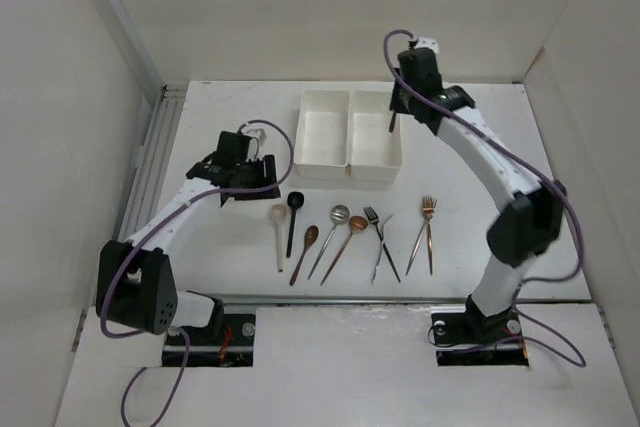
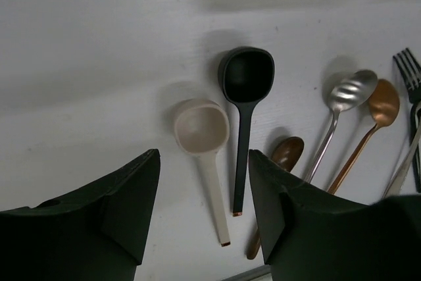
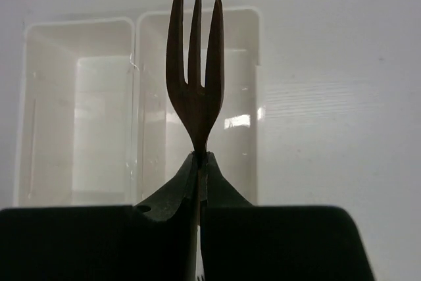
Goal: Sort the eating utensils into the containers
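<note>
Main risk: dropping the dark fork from height. Pinched at the neck in the right claw, jaws closed on it, tines aimed to the far side over the right bin. In the top view, hanging close to that bin's right wall, toward the far end. Released there, likely to bounce, lean on the rim or tip out onto the table. Less likely to cross the divider into the left bin. Safer lowered and laid flat before letting go. Both bins apparently empty.

Second risk, on the left. Left claw with jaws apart, holding nothing, poised above the white spoon handle. Black spoon just beside it on the right. Brown spoon partly hidden behind the right finger. Closing here could catch two handles at once, or shove the black one aside.

Further right in the same row: silver spoon, copper spoon, then forks, two of them crossed. No obstacle seen between the row and the bins.
</note>
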Controlling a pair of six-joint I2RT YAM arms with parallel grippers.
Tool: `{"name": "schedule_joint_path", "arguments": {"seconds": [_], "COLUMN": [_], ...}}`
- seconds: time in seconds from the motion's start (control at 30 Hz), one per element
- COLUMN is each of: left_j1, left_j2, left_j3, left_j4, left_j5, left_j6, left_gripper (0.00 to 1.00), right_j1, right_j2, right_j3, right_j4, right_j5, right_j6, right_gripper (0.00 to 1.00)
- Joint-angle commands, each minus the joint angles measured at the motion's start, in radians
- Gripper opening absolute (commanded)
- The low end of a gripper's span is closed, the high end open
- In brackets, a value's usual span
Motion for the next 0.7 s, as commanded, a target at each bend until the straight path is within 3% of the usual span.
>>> {"name": "schedule_joint_path", "arguments": {"seconds": [0.0, 0.1, 0.2, 0.23, 0.3, 0.4, 0.67], "left_j1": [-0.062, -0.118, -0.15, -0.15, -0.15, -0.15, -0.17], "left_j2": [0.025, 0.058, 0.129, 0.149, 0.2, 0.224, 0.312], "left_j3": [0.03, 0.039, 0.063, 0.063, 0.063, 0.054, -0.03], "left_j4": [-0.052, -0.088, -0.148, -0.162, -0.199, -0.243, -0.217], "left_j5": [-0.053, -0.064, -0.064, -0.08, -0.109, -0.134, -0.038], "left_j6": [-0.028, -0.057, -0.088, -0.102, -0.132, -0.157, -0.157], "left_gripper": [0.53, 0.56, 0.57, 0.56, 0.52, 0.5, 0.47], "right_j1": [0.017, 0.026, 0.026, 0.026, 0.037, 0.037, 0.078], "right_j2": [0.223, 0.322, 0.343, 0.343, 0.313, 0.264, 0.093], "right_j3": [0.123, 0.156, 0.167, 0.167, 0.157, 0.144, 0.055], "right_j4": [0.01, -0.015, -0.035, -0.035, -0.024, -0.024, -0.004], "right_j5": [-0.071, -0.123, -0.136, -0.136, -0.113, -0.086, -0.067], "right_j6": [-0.028, -0.04, -0.04, -0.04, -0.04, -0.04, -0.062], "right_gripper": [0.0, 0.01, 0.28, 0.44, 0.53, 0.57, 0.58]}}
